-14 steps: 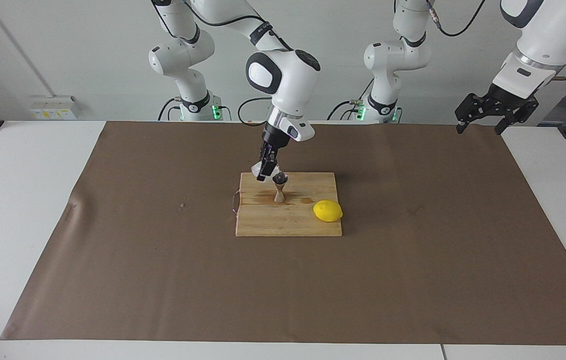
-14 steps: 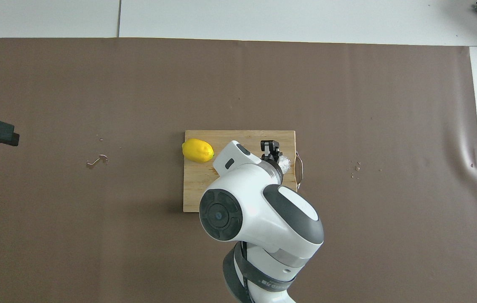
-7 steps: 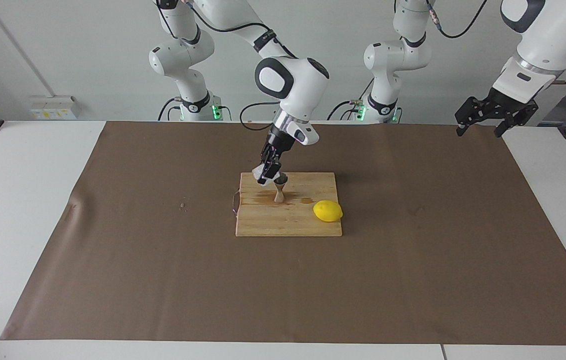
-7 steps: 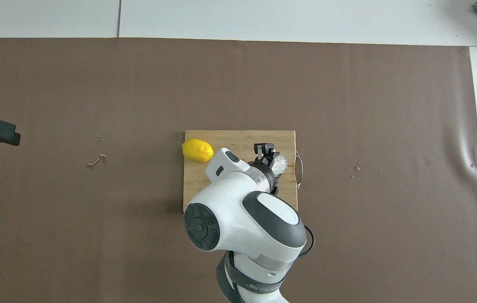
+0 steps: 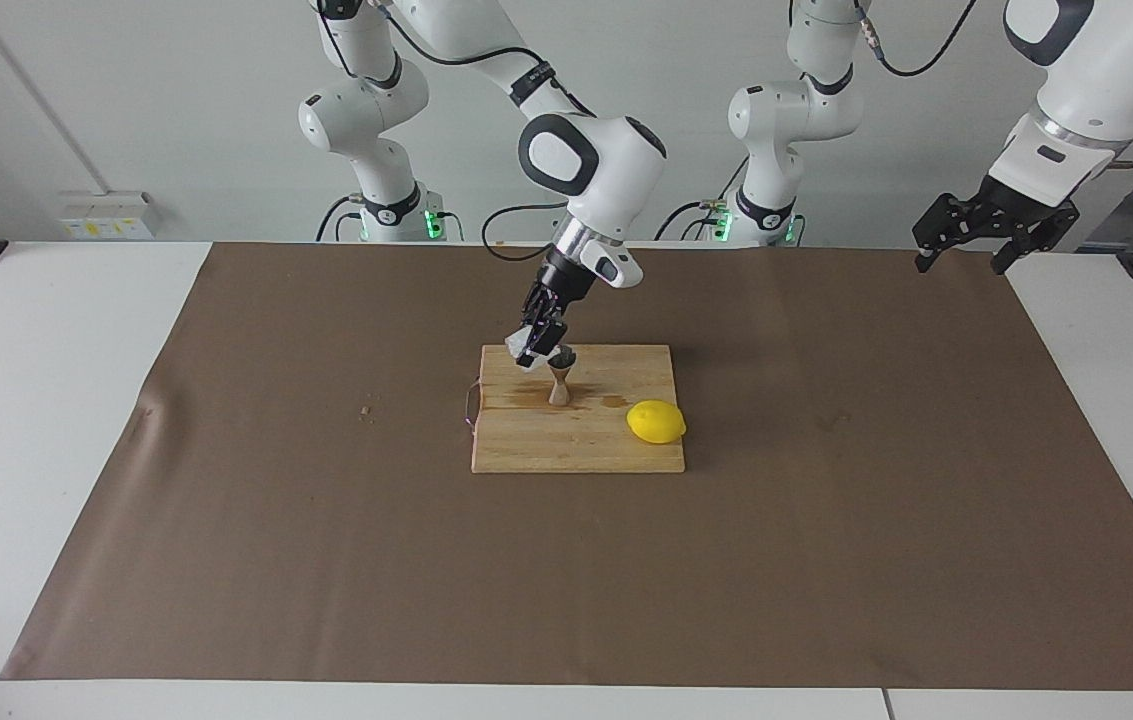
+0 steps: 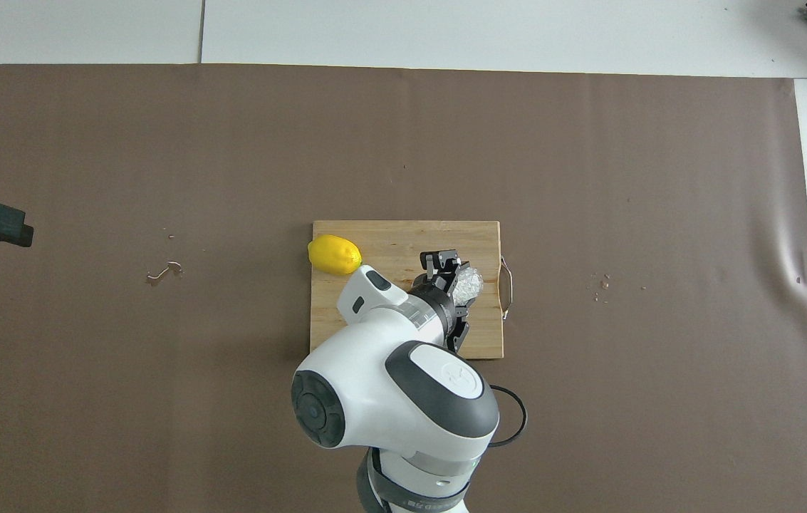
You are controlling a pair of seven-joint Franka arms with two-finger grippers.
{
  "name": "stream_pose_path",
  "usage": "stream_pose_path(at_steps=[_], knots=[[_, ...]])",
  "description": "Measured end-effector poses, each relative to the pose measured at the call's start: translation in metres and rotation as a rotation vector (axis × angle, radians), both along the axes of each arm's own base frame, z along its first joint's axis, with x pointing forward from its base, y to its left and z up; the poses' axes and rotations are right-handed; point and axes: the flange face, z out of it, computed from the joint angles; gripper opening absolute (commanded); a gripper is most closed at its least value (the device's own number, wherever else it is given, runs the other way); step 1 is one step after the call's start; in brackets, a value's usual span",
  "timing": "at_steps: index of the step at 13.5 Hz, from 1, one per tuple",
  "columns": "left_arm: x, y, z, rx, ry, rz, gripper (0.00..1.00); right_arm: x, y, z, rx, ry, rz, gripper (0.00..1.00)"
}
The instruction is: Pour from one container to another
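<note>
Overhead, a brown mat covers most of the white worktop, with a pale wall rising by the robots' bases. A few drips mark the mat toward each end. A wooden cutting board lies at the middle of the mat, a dark wet patch on it near the jigger. A yellow lemon rests on the board's edge toward the left arm's end.

The metal jigger stands upright on the board, nearer to the robots than the lemon. The right arm reaches down from the robots' end, its wrist angled, and the right claw is clenched on the bumpy glass cup, holding it tilted in the air just beside and above the jigger's mouth, over the board's part toward the right arm's end.

The left arm waits; the left claw hangs released, fingers spread, over the mat's corner at its own end.
</note>
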Motion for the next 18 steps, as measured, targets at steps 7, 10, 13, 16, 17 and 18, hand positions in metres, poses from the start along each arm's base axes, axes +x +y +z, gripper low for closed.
stream_pose_path(at_steps=[7, 10, 13, 16, 17, 18], knots=[[-0.009, -0.011, -0.010, 0.002, 0.026, -0.019, 1.00, 0.000, -0.001, 0.000, -0.027, -0.010, 0.006, 0.03], [-0.012, -0.014, -0.011, 0.010, 0.026, -0.026, 1.00, 0.001, -0.003, 0.003, -0.023, -0.016, -0.002, 0.03], [-0.010, -0.013, -0.010, 0.019, 0.010, -0.027, 1.00, 0.003, -0.006, 0.011, 0.017, -0.006, -0.035, 0.03], [-0.009, -0.016, -0.009, 0.019, 0.000, -0.032, 1.00, 0.006, -0.013, 0.020, 0.065, 0.010, -0.074, 0.03], [-0.009, -0.016, -0.008, 0.018, -0.007, -0.032, 1.00, 0.008, -0.015, 0.022, 0.086, 0.015, -0.086, 0.03], [-0.008, -0.016, -0.007, 0.018, -0.011, -0.032, 1.00, 0.010, -0.017, 0.025, 0.105, 0.018, -0.097, 0.03]])
